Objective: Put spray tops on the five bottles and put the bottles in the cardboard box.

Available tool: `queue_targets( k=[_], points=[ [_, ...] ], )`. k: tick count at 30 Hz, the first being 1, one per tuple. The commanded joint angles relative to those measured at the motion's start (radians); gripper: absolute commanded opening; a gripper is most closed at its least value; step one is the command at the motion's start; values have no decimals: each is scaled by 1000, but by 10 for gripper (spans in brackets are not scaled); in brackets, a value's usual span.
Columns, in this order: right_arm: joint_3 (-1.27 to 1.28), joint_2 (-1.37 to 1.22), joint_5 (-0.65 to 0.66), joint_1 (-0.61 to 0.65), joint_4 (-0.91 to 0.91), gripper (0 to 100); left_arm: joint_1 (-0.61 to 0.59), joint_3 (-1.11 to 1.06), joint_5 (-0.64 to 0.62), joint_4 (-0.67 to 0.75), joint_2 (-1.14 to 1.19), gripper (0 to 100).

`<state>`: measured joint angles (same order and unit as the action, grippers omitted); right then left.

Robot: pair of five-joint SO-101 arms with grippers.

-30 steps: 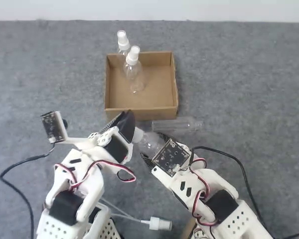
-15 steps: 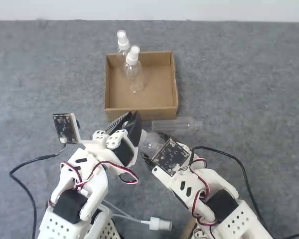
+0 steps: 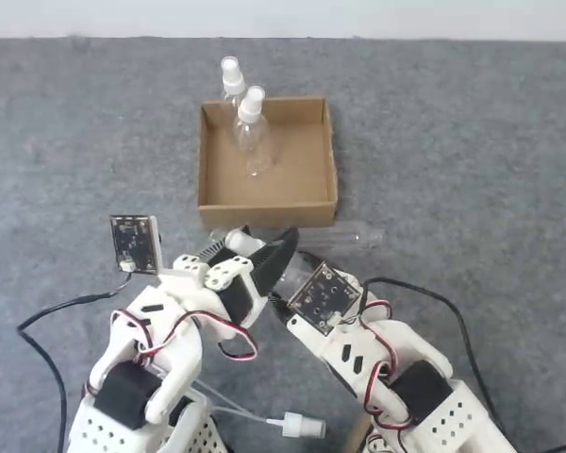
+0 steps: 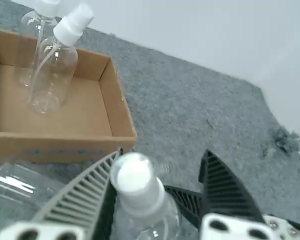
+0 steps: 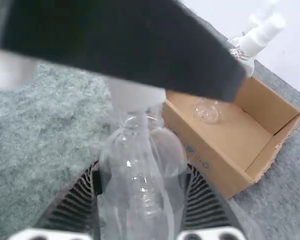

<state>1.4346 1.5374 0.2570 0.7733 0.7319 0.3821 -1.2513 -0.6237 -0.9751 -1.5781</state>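
- Grey fuzzy carpet (image 3: pixel 472 142) covers the table.
- Square cardboard box (image 3: pixel 208 160), upper centre; the faint blue print on its side is unreadable.
- Right gripper (image 5: pixel 142 175): ribbed jaws clamped on a clear bottle (image 5: pixel 140 200), centre.
- Left gripper (image 4: pixel 162 155) gapes wide about that bottle's white top (image 4: pixel 135 180).
- Capped bottle (image 3: pixel 252 132) stands in the box.

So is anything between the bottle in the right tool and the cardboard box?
Yes: another clear bottle lies on its side before the cardboard box, in that path. The left tool also sits around the spray top of the held bottle.
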Motion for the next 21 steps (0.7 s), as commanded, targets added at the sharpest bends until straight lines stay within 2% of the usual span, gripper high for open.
queue_targets(
  k=[1, 10, 16, 21],
  points=[
    [-15, 18, 14, 5, 2, 6, -3, 93, -20, -11, -14, 247],
    [-15, 13, 14, 4, -4, 6, -5, 157, -20, -11, -38, 246],
    [-15, 19, 14, -31, -5, 6, -8, 151, -23, -12, -230, 246],
    [-15, 21, 14, -31, -5, 6, -124, 143, -61, -18, -230, 246]
  ],
)
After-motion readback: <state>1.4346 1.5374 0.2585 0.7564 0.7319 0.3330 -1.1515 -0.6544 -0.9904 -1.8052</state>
